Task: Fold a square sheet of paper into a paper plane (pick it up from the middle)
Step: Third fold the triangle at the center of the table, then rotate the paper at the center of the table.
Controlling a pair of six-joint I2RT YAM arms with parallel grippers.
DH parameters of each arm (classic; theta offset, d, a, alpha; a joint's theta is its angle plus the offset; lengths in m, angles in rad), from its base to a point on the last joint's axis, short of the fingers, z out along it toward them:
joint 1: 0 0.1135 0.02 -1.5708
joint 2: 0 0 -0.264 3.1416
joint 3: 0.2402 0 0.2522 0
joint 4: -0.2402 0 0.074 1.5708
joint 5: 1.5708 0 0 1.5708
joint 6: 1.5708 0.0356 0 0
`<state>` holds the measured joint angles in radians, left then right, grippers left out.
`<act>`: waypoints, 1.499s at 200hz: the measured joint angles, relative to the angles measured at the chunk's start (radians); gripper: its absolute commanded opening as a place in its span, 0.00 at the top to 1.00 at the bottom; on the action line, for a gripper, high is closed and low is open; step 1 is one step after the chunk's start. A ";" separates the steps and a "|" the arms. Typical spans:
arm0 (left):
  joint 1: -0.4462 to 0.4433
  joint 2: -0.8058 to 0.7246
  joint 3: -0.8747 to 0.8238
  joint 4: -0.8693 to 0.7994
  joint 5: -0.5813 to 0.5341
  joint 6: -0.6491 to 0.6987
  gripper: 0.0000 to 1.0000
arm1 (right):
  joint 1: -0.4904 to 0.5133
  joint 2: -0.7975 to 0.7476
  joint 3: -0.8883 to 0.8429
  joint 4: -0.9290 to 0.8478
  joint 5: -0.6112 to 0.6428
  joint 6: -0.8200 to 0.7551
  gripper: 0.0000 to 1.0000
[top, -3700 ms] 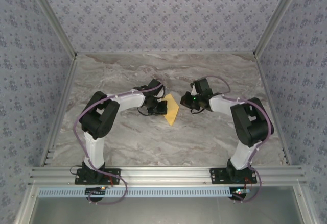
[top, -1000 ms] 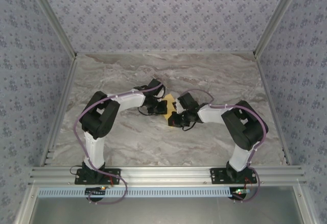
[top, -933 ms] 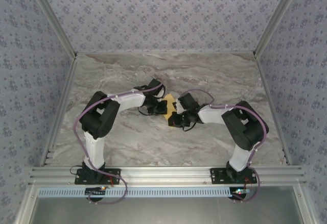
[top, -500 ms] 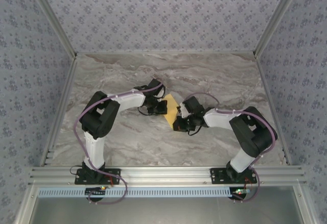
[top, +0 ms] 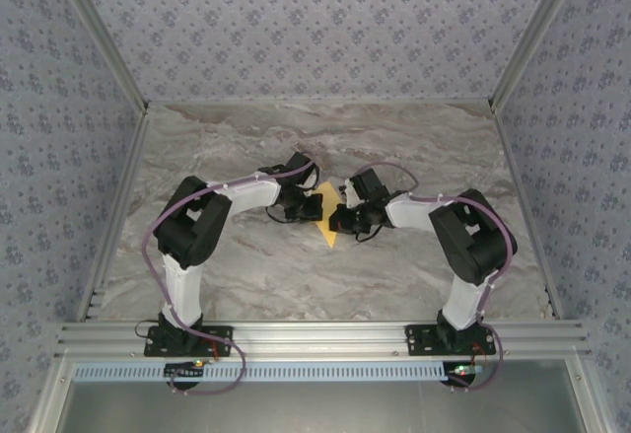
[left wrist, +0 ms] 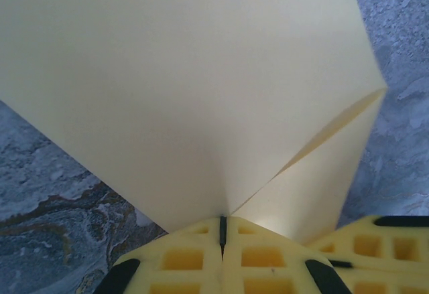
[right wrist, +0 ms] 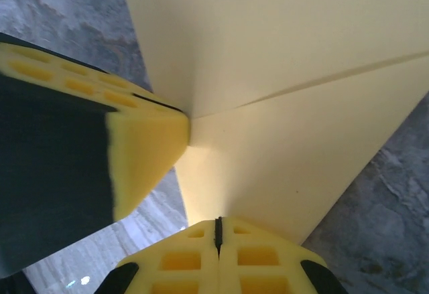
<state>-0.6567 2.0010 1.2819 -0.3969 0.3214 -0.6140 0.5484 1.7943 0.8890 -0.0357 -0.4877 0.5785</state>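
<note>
At the left of the top view, the white and black left arm (top: 202, 226) reached inward across the grey marble table (top: 246, 270). Its left gripper (top: 310, 212) was down at the middle of the table, against the left side of the thin yellow-orange sheet of paper (top: 329, 230). In the left wrist view its yellow waffle-patterned jaws were pressed together, only a dark seam between them, and the left gripper (left wrist: 222, 230) met the sheet (left wrist: 188, 93) where a folded flap parted from the layer under it. Whether any paper was nipped in that seam could not be told.

The sheet lay on the marble between the two grippers, folded to a narrow shape with its point towards the arm bases.

On its right side, the right gripper (top: 341, 220) touched the sheet. In the right wrist view its jaws were likewise closed tight, and the right gripper (right wrist: 218, 230) pressed on the paper (right wrist: 301, 153) below a straight crease. A yellow pad (right wrist: 147, 150) of the left gripper rested by the left end of the crease.
</note>
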 measured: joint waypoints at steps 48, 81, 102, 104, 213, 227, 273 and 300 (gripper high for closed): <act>0.000 0.004 0.006 -0.005 0.000 0.000 1.00 | -0.002 0.003 -0.011 0.015 -0.011 -0.004 1.00; 0.000 0.004 0.008 -0.006 0.000 0.000 1.00 | -0.011 -0.032 -0.056 0.031 -0.011 -0.021 1.00; 0.000 0.006 0.014 -0.014 0.000 0.004 1.00 | -0.022 -0.053 -0.060 -0.004 -0.010 -0.027 1.00; 0.000 0.006 0.014 -0.015 0.000 0.004 1.00 | -0.024 -0.056 -0.060 -0.007 -0.009 -0.027 1.00; 0.006 -0.052 0.028 -0.035 -0.063 0.021 0.61 | -0.095 0.117 0.301 -0.117 0.084 -0.026 0.96; 0.013 -0.084 0.020 -0.035 -0.093 0.002 0.59 | -0.095 0.180 0.375 -0.142 0.092 -0.026 0.96; 0.035 -0.194 -0.070 -0.020 -0.159 -0.049 0.48 | -0.095 0.282 0.475 -0.230 0.119 -0.030 0.92; 0.035 -0.234 -0.122 0.000 -0.173 -0.073 0.43 | -0.097 0.285 0.480 -0.246 0.140 -0.026 0.92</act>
<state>-0.6216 1.7672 1.1603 -0.3965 0.1486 -0.6872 0.4515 2.0796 1.3693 -0.2821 -0.3477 0.5526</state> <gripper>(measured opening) 0.560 0.085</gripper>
